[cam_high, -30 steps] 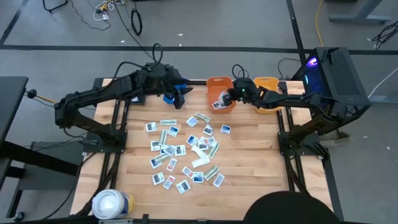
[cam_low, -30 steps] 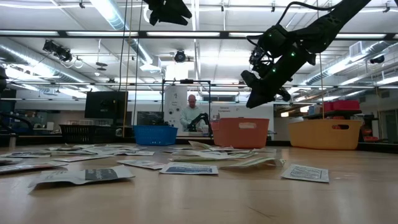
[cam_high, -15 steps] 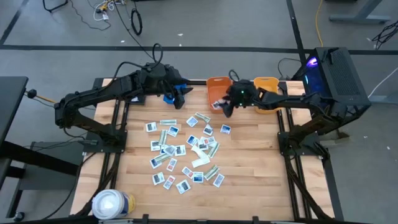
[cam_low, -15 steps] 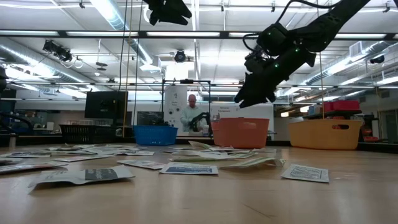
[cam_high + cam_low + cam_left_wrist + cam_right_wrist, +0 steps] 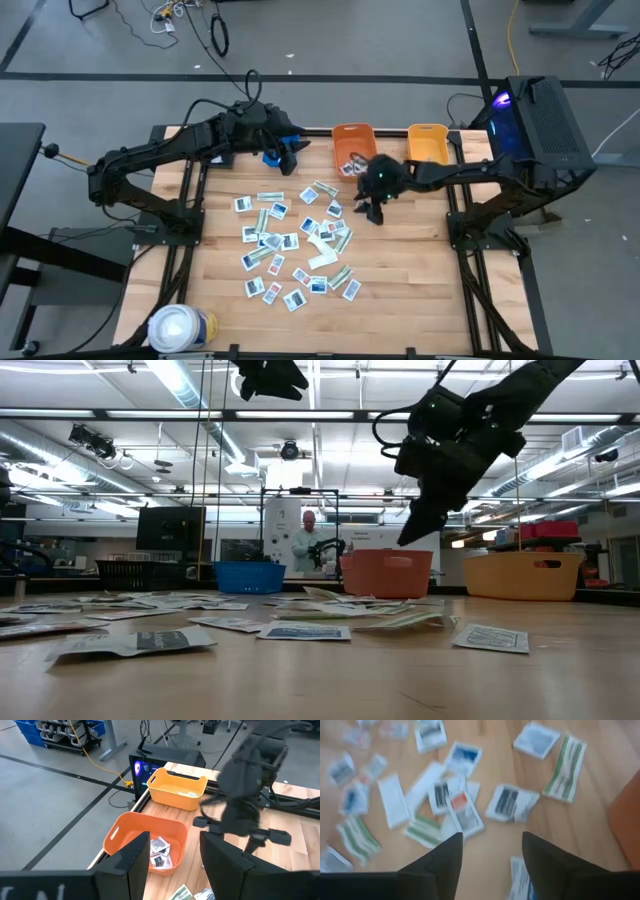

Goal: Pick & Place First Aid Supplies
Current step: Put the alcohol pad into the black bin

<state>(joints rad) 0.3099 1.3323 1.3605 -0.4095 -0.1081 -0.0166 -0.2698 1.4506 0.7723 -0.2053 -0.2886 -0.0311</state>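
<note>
The first aid supplies (image 5: 295,240) are small white packets and greenish strips lying flat and scattered over the middle of the wooden table; the right wrist view shows them close (image 5: 460,805). A few more lie inside the orange bin (image 5: 159,855). My right gripper (image 5: 372,210) hangs above the table just near of the orange bin, at the right edge of the scatter. It tips downward and is open, with nothing between its fingers (image 5: 490,865). My left gripper (image 5: 296,150) waits high at the far side by the blue bin, open and holding nothing (image 5: 175,865).
Three bins stand along the far edge: blue (image 5: 248,575), orange (image 5: 352,138) and yellow (image 5: 427,140). A large white-lidded tub (image 5: 180,328) stands at the near left corner. Bare wood lies to the right of the scatter. A person (image 5: 305,545) stands in the room behind.
My right gripper has swung from over the orange bin toward the table's near edge, out over the right edge of the scattered packets. It has sunk a little, rolled, and tipped to point more steeply down. The packets on the table have not moved.
</note>
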